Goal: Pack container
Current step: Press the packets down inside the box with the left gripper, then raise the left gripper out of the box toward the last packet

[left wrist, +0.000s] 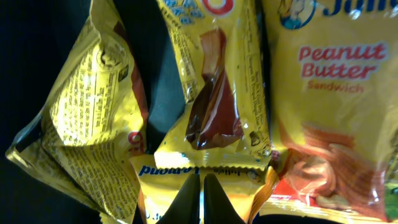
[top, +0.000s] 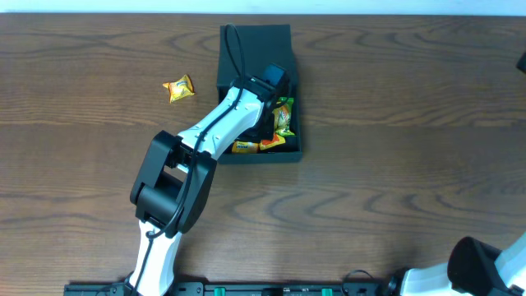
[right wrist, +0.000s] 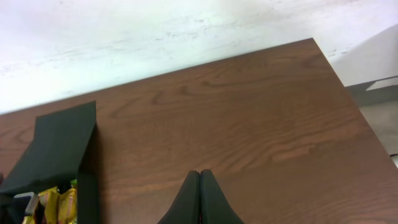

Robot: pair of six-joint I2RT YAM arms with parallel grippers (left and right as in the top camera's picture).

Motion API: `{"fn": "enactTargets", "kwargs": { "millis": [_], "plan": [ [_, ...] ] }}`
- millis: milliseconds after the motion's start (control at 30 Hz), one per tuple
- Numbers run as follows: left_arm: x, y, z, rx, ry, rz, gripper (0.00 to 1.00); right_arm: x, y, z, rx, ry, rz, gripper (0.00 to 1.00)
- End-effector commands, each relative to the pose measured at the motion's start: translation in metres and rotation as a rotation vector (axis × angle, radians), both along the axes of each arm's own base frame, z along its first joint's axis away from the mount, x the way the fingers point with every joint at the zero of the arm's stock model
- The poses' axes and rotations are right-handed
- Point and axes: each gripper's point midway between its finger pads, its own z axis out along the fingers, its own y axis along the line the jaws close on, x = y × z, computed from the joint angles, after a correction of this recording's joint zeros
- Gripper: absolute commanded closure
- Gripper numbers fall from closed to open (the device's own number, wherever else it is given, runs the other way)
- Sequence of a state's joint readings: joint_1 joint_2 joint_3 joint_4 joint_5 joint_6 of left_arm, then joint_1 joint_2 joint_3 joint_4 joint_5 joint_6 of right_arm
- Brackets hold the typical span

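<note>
Locate the container (top: 261, 156) on the far middle of the table (top: 394, 181), open, with its flap lid (top: 255, 39) folded back on the far side and yellow packets (top: 282, 115) lying inside. Read the step in hand, as a judgement only, as settling a packet among the others, with the left arm reaching down into the box. To do it well, keep the wrist centred over the opening, clear of the walls and the lid. Lower gently to avoid crushing the peanut butter sandwich packet (left wrist: 329, 112) or the middle packet (left wrist: 217, 81) beside it. Lay packets flat and side by side rather than heaped, leaving room for the loose packet (top: 178, 88) on the table well to the left of the box. Lift straight up on leaving, to avoid dragging film over the rim. Check the left fingers (left wrist: 188, 205): brought together, no gap visible, tips at the upper seam of the lowest packet (left wrist: 168, 171). Cannot tell from the wrist view whether merely touching it or pinching a thin edge of film, so expect no firm hold. Check the right fingers (right wrist: 186, 205): likewise closed tip to tip, holding nothing, above the table at the near right, well apart from the container.
</note>
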State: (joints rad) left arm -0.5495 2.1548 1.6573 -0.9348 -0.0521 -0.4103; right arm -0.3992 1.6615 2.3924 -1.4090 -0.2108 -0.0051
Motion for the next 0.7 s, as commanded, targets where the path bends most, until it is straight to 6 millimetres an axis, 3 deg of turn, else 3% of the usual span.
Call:
{"fn": "enactTargets", "kwargs": {
  "millis": [0,267,400,533,667],
  "plan": [
    [0.003,0.001,-0.005,0.002,0.011,-0.007,0.94,0.001,-0.001,0.0,-0.002,-0.001,0.009,0.98],
    [0.022,-0.023,0.041,-0.116,-0.109,-0.021,0.94,0.001,-0.001,0.0,-0.003,-0.003,0.009,0.98],
    [0.007,-0.043,0.033,-0.222,-0.022,-0.042,0.94,0.001,-0.001,0.0,-0.003,-0.003,0.009,0.98],
    [-0.003,-0.047,0.031,-0.242,0.022,-0.07,0.94,0.001,-0.001,0.0,-0.003,-0.003,0.009,0.99],
    [-0.015,-0.036,0.021,-0.195,0.063,-0.066,0.94,0.001,-0.001,0.0,-0.003,-0.003,0.009,0.98]
  ]
}}
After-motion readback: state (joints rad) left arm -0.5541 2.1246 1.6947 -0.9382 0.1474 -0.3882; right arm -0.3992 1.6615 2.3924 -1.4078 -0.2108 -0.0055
